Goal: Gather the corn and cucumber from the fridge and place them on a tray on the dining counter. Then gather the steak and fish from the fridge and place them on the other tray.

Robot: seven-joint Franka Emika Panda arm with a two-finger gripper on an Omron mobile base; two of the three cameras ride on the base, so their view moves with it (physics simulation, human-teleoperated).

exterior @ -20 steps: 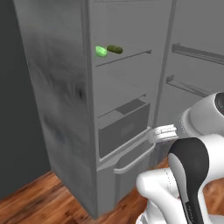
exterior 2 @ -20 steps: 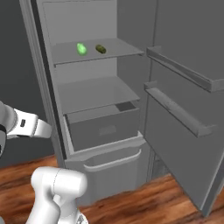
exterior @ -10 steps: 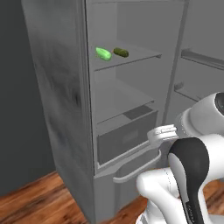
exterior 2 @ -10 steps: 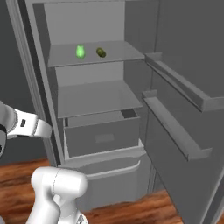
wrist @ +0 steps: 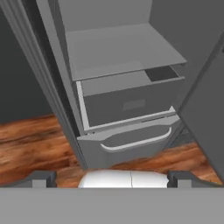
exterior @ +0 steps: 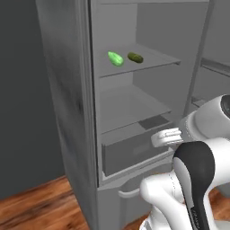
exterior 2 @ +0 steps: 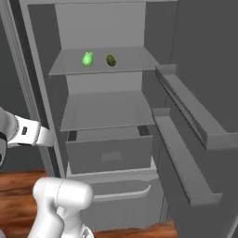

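The corn (exterior: 115, 58) lies on the fridge's (exterior: 67, 112) upper shelf (exterior 2: 125, 65), toward the open front edge, with the cucumber (exterior: 135, 57) just beside it and slightly deeper in; the two are apart, not touching. Seen from the right base view, the corn (exterior 2: 87, 59) is the left of the pair and the cucumber (exterior 2: 110, 60) the right. Below them sit a bare middle shelf (exterior 2: 104, 109), a drawer (exterior 2: 109, 153) and a lower bin with a pale handle (wrist: 135, 142). The door (exterior 2: 204, 93) stands open to the right, its racks facing in. The gripper (wrist: 112, 177) hangs low before the drawer, jaws spread wide and holding nothing, its fingertips (wrist: 41, 177) at the bottom corners of the hand view. Wooden floor (exterior: 36, 202) runs beneath. The step in hand appears to be the base's approach to the fridge. To take the corn well, the hand should rise to shelf level, enter level between the shelves, and straddle the corn across its narrow width, keeping clear of the cucumber so neither glossy piece rolls.
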